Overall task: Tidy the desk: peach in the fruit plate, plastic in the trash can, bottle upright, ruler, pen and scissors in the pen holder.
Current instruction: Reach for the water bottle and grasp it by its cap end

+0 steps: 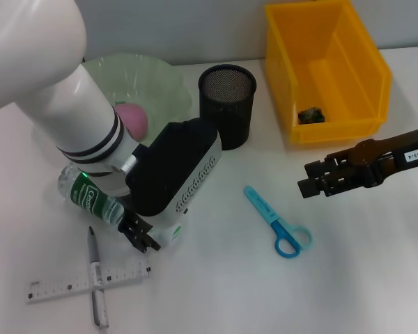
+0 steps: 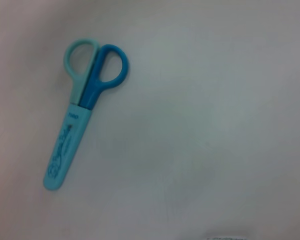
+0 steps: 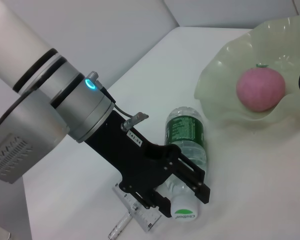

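Observation:
The clear bottle (image 1: pixel 89 197) with a green label lies on its side at the left; the right wrist view shows the bottle (image 3: pixel 186 135) and its white cap (image 3: pixel 185 213). My left gripper (image 1: pixel 143 240) sits over its neck, close to the cap, also seen as left gripper (image 3: pixel 182 192). The pink peach (image 1: pixel 133 118) rests in the pale green fruit plate (image 1: pixel 164 80). Blue scissors (image 1: pixel 279 224) lie closed mid-table. A grey pen (image 1: pixel 96 278) lies across the clear ruler (image 1: pixel 63 285). The black mesh pen holder (image 1: pixel 226 104) stands upright. My right gripper (image 1: pixel 308 178) hovers open at the right, holding nothing.
A yellow bin (image 1: pixel 355 66) stands at the back right with a crumpled scrap of plastic (image 1: pixel 311 115) inside. The left arm's white body covers much of the table's left side. The scissors (image 2: pixel 82 115) lie on bare table in the left wrist view.

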Robot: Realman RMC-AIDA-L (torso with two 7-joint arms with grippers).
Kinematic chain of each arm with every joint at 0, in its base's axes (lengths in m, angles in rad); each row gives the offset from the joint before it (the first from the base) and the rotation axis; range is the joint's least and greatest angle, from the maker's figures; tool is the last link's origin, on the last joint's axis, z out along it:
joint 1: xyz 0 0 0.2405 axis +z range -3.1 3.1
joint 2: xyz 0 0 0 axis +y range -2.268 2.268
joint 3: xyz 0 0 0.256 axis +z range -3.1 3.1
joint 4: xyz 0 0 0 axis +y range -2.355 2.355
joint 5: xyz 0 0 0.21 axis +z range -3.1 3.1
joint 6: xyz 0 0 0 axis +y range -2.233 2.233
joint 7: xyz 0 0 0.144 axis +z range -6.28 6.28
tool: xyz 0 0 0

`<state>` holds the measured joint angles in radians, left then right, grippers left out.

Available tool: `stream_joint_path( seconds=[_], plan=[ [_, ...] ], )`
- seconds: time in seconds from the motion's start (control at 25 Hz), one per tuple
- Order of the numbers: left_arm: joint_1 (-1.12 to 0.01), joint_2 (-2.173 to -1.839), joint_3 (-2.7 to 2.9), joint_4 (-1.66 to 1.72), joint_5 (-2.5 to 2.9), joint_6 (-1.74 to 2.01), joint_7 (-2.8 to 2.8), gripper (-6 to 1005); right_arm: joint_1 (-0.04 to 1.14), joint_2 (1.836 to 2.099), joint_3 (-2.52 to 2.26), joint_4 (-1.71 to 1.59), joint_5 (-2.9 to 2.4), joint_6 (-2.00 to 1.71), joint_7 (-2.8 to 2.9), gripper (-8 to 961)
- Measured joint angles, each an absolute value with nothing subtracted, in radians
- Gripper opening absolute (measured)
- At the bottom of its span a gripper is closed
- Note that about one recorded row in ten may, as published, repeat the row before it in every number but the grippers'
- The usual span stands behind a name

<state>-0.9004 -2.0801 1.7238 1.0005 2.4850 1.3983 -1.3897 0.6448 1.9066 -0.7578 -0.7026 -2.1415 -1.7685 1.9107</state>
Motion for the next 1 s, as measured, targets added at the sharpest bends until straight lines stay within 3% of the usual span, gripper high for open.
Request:
stream_joint_path(
  seconds=[0.56,0.8,1.0],
  plan=[
    [-0.902,-2.08,1.736,0.984,2.493,1.38,-1.39,675,0.646,1.908,-0.758,-0.701,-2.136,-1.765,1.911,733],
    [-0.903,-2.08,1.739,0.984,2.493,1.384,-1.386,523,0.646,1.908,-0.756,-0.701,-2.135,-1.759,1.911,733],
    [-0.905,-2.08,1.742,0.985,2.493,1.387,-1.386,470,0.646,1.908,-0.756,-0.701,-2.135,-1.758,1.911,733]
  ],
)
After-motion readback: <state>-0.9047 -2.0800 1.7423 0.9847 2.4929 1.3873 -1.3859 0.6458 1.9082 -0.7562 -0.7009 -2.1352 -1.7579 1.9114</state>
